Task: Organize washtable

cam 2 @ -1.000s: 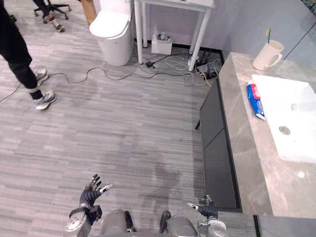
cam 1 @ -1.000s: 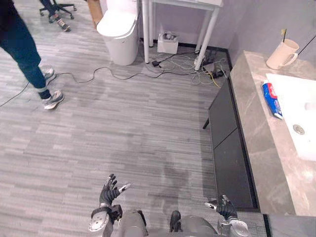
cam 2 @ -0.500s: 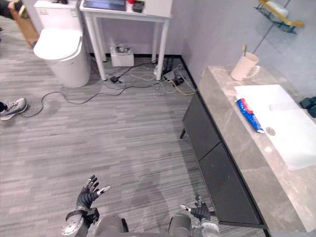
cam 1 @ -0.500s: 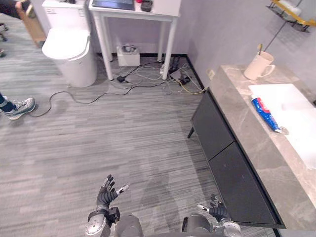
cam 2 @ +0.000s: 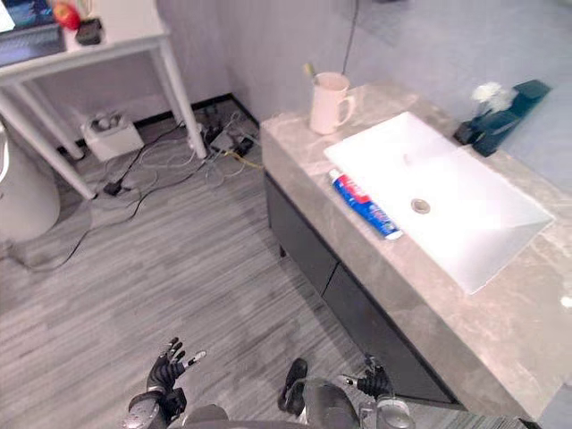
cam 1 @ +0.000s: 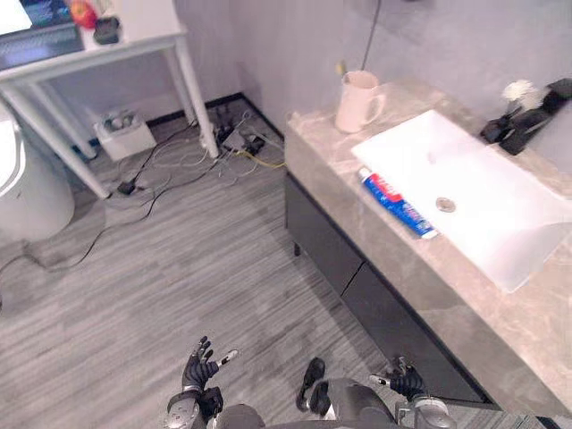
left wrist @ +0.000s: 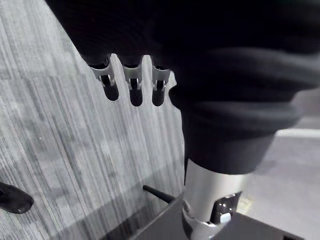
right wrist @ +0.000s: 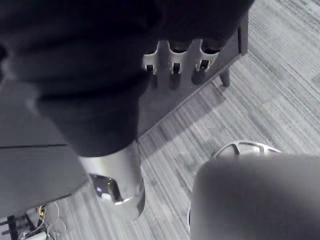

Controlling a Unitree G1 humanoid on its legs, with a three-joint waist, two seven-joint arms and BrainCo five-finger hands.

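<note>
Marble washtable with toothpaste lies beyond my right hand. That hand and my left hand are spread, empty. My view has swung toward the washtable.

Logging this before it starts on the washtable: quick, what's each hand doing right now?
Left hand: open, fingers spread, holding nothing.
Right hand: open, fingers relaxed, holding nothing.

You see washtable top: grey-brown veined stone, smooth, faint sheen. Sink: white, glossy, ceramic look. Toothpaste tube: shiny printed plastic. Mug: cream, smooth, ceramic look. Cabinet fronts: dark, flat matt. Floor: grey wood-grain planks, low sheen. Left hand: silvery metal fingers, dark ribbed matt cover.
</note>
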